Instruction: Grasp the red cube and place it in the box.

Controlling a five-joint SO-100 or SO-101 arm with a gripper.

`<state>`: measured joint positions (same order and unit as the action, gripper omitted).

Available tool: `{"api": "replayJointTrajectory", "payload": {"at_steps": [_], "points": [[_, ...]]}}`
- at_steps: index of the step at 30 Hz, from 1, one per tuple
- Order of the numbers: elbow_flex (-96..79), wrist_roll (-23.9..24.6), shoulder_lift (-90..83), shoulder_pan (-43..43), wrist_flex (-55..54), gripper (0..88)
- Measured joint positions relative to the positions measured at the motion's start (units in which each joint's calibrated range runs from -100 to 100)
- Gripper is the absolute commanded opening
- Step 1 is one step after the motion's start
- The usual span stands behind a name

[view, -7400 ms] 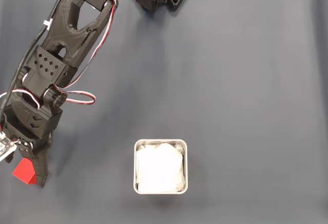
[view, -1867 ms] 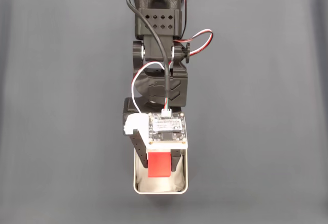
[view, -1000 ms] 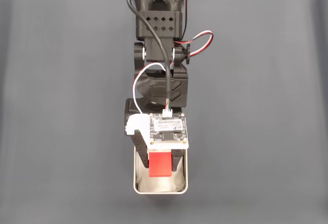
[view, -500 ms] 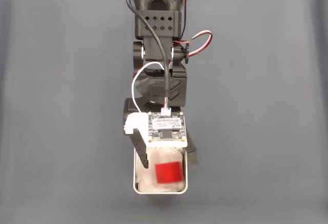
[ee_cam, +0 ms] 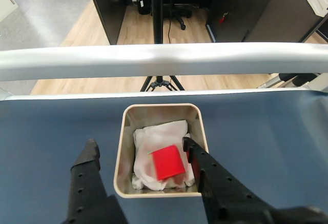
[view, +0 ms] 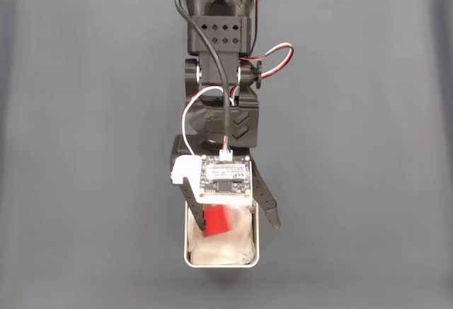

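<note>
The red cube (view: 217, 221) lies tilted on the white wrinkly lining inside the box (view: 221, 264), free of the fingers. My gripper (view: 233, 216) hangs open right above the box, one finger by the left wall and the other finger (view: 271, 215) splayed out past the right rim. In the wrist view the red cube (ee_cam: 168, 163) rests in the middle of the box (ee_cam: 160, 107), between the spread fingers of my gripper (ee_cam: 139, 144). The wrist camera board hides the box's far edge in the fixed view.
The box stands on a dark grey mat (view: 368, 182) with open room on both sides. In the wrist view a pale metal rail (ee_cam: 164, 60) runs along the table's far edge, with a tripod (ee_cam: 160, 83) and floor beyond it.
The gripper carried the cube from the left of the mat to over the box. In the last half second its jaws spread wider and the cube dropped onto the lining.
</note>
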<state>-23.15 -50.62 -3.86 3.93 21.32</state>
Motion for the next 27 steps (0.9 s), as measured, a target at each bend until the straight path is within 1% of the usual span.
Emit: {"api": "replayJointTrajectory", "payload": {"at_steps": [10, 12, 13, 14, 17, 21, 27], "points": [[0.0, 0.39, 0.0, 0.0, -0.24, 38.3], [0.0, 0.39, 0.0, 0.22, -0.24, 36.8], [0.0, 0.39, 0.0, 0.37, -0.48, 34.8], [0.0, 0.44, 0.0, 0.45, -0.64, 31.0], [0.0, 0.54, -0.43, 0.52, -0.8, 16.3], [-0.72, 0.54, -4.34, 0.52, -0.88, 0.0], [-9.76, 1.81, -17.72, 0.52, 1.11, 0.0]]}}
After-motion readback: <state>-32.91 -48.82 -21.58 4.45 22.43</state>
